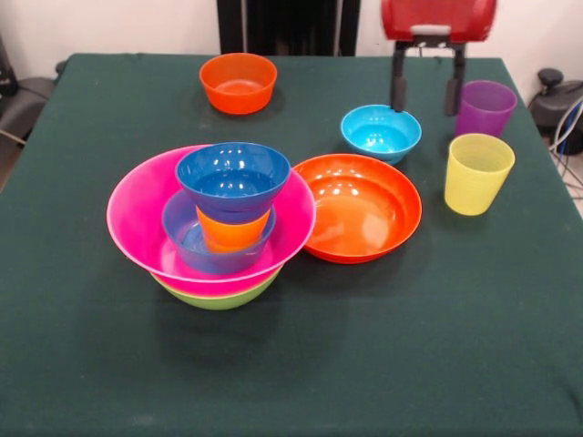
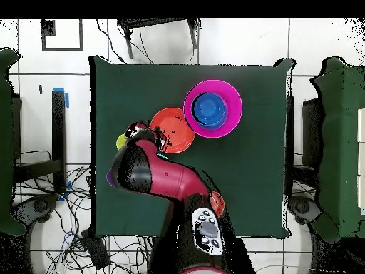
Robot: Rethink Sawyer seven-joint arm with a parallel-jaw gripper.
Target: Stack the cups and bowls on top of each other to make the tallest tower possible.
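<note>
The tower stands at the front left: a lime green bowl point(image 1: 219, 297) carries the big pink bowl point(image 1: 137, 211), which holds a small blue bowl point(image 1: 193, 253), an orange cup point(image 1: 232, 233) and a dark blue bowl point(image 1: 233, 178) on top. In the overhead view the pink bowl point(image 2: 192, 107) and the dark blue bowl point(image 2: 209, 108) show. My gripper point(image 1: 425, 109) is open and empty, high above the table and left of the purple cup point(image 1: 485, 107). The yellow cup point(image 1: 477, 173) stands in front of the purple one. The shallow orange bowl point(image 1: 360, 206) touches the tower's right side.
A small orange bowl point(image 1: 238, 82) stands alone at the far side near the pedestal. In the overhead view my arm point(image 2: 164, 178) covers the cyan bowl and most of the cups; the yellow cup point(image 2: 120, 141) peeks out beside it.
</note>
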